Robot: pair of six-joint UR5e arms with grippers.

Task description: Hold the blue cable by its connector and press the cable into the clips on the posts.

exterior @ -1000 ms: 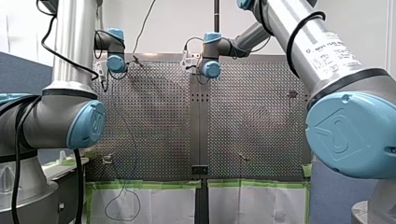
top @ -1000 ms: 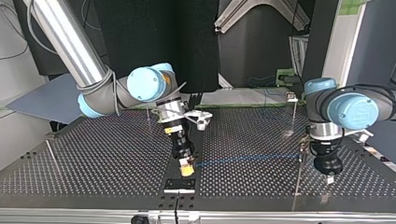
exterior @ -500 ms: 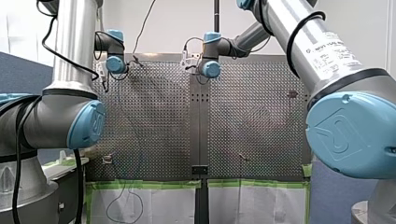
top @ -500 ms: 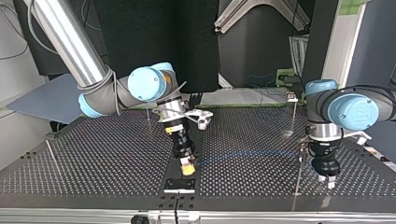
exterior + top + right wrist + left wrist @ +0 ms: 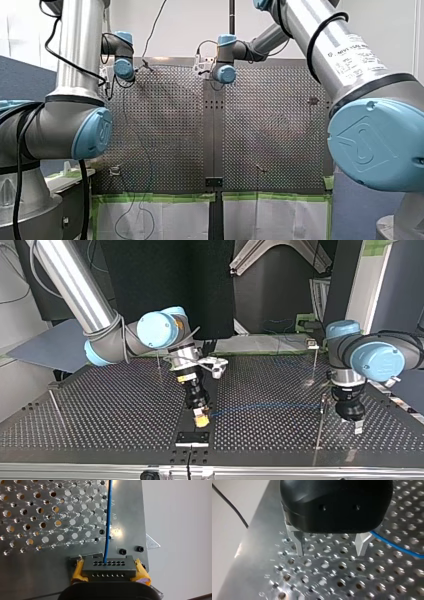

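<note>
Blue cable point(image 5: 107, 530): plugged into the connector and running straight away from it over the table. In the top view it stretches level from the view's middle to a thin post at the right.
Connector point(image 5: 108, 567): a grey block with two rows of small holes. The cable enters a hole in the upper row.
My right gripper point(image 5: 201, 419): clamped on the connector with a yellow pad against each end, low over the table near the edge closest to the top view's camera.
Thin post point(image 5: 320, 432): upright, where the cable's far stretch meets it. Whether a clip grips the cable there is too small to tell.
My left gripper point(image 5: 330, 551): metal fingers spread apart with nothing between them and tips just above the table. The cable passes just beside one finger, outside the gap.
Table point(image 5: 100, 410): perforated metal.
</note>
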